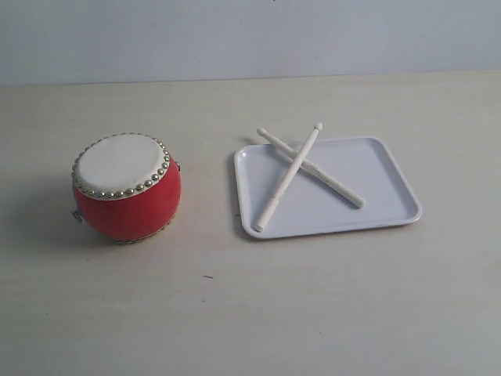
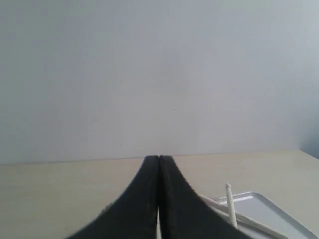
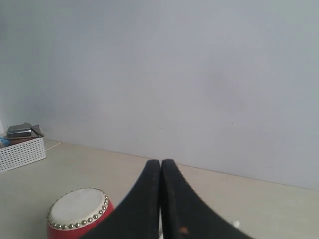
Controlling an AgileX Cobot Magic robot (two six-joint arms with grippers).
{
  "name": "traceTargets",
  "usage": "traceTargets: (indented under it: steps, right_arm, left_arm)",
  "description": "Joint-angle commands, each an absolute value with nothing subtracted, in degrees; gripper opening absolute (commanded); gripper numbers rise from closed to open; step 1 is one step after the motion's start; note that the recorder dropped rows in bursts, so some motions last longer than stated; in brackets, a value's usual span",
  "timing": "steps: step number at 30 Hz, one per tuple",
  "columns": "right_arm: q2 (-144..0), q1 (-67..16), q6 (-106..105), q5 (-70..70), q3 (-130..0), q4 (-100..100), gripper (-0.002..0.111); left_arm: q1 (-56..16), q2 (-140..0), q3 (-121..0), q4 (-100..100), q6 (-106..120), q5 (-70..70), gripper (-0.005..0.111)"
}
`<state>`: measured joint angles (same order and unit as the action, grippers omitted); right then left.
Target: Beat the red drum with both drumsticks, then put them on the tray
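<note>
The red drum (image 1: 126, 187) with its off-white skin and silver studs stands on the table at the left; it also shows in the right wrist view as the red drum (image 3: 76, 214). Two cream drumsticks (image 1: 290, 177) lie crossed on the white tray (image 1: 391, 196) at the right, their tips over its far rim. The left wrist view catches the tray (image 2: 269, 211) and a drumstick (image 2: 231, 204). My left gripper (image 2: 158, 160) is shut with nothing in it. My right gripper (image 3: 161, 163) is likewise shut and empty. Neither gripper appears in the exterior view.
A white basket (image 3: 20, 152) with small items stands at the table's far left edge in the right wrist view. A plain pale wall (image 1: 250, 35) runs behind the table.
</note>
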<state>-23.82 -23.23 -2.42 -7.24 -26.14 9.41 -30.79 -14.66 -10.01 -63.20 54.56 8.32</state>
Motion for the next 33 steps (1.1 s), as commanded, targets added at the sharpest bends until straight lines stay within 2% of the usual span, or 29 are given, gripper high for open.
traceTargets:
  steps: [1,8,19,33]
  right_arm:
    - [-19.4,-23.3,-3.0,-0.9,-18.3,9.5,0.000]
    - [-13.2,-23.3,-3.0,7.2,-8.0,9.5,0.000]
    - [-8.6,-23.3,0.0,9.6,0.0,9.5,0.000]
    - [-8.6,-23.3,0.5,0.0,0.0,11.0,0.000]
  left_arm:
    - [-30.9,-11.8,-6.5,-63.3,52.8,9.2,0.000]
    - [-30.9,-9.5,-1.8,-63.3,51.9,9.2,0.000]
    - [-30.9,-9.4,0.0,-62.0,51.1,7.7,0.000]
    - [-30.9,-9.4,0.0,-62.0,51.4,1.5,0.000]
